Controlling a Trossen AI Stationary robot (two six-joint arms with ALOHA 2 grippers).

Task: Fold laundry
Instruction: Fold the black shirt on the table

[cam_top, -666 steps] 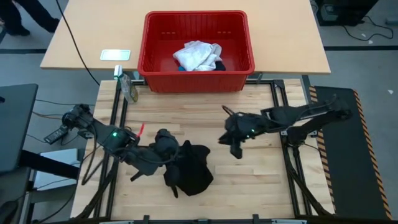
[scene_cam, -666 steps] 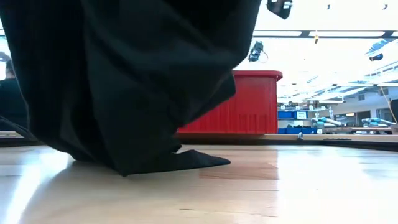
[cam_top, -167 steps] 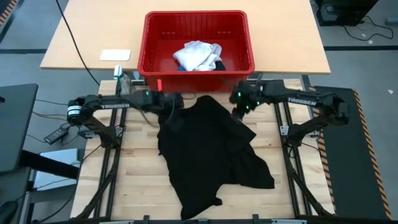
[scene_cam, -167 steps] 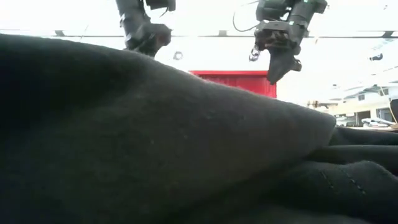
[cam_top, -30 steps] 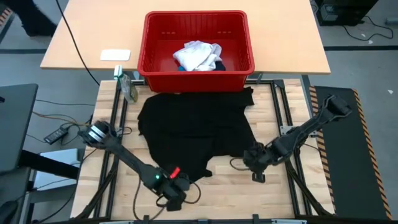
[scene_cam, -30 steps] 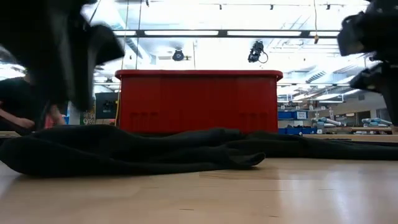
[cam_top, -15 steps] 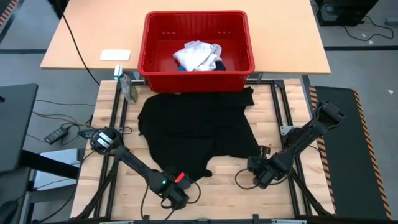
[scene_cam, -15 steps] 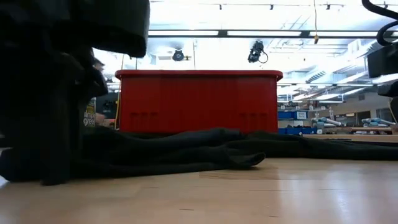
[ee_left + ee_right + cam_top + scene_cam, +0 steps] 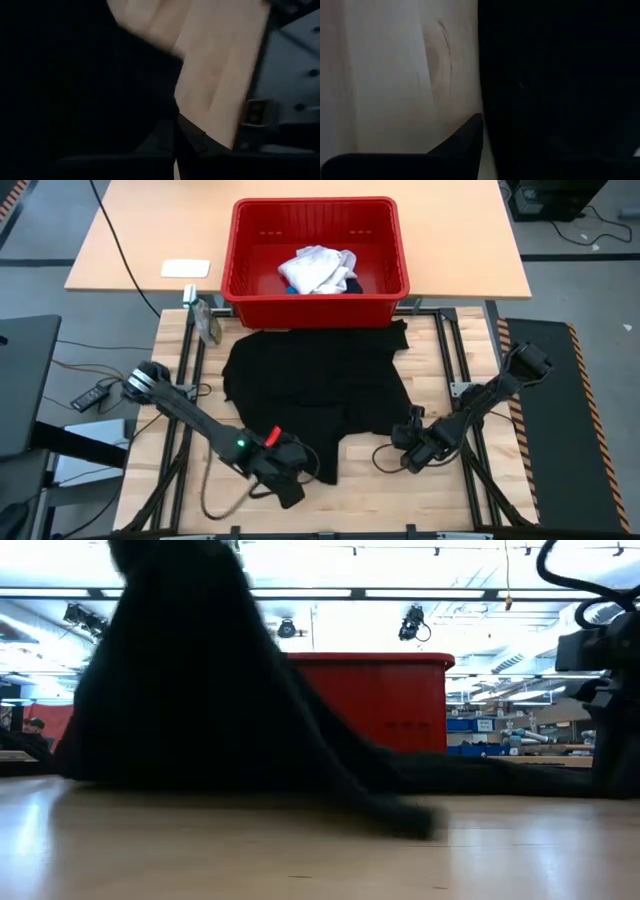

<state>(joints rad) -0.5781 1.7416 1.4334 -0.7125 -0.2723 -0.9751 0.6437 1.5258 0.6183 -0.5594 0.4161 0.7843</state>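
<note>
The large black shirt lies spread on the wooden table, its far edge against the red basket. My left gripper is at the shirt's near left corner and is shut on the cloth. In the low view that cloth rises in a dark peak. My right gripper sits low at the shirt's near right corner, also seen in the low view. The white garment and a small blue piece lie inside the basket. My left gripper holds the black shirt at its near left corner, coming from above. The gripper and the cloth hide the exact spot. The held cloth is drawn up into a peak, and the shirt's remainder lies on the table.
The red basket stands past the table's far edge on a tan table, with a white card beside it. A small bottle stands at the wooden table's far left corner. Bare wood shows along the near edge.
My left gripper moved down and toward the near edge, to the shirt's near left corner and took hold, and that corner now rises off the table in a peak. My right gripper moved down and toward the near right, up to the shirt's near right corner.
</note>
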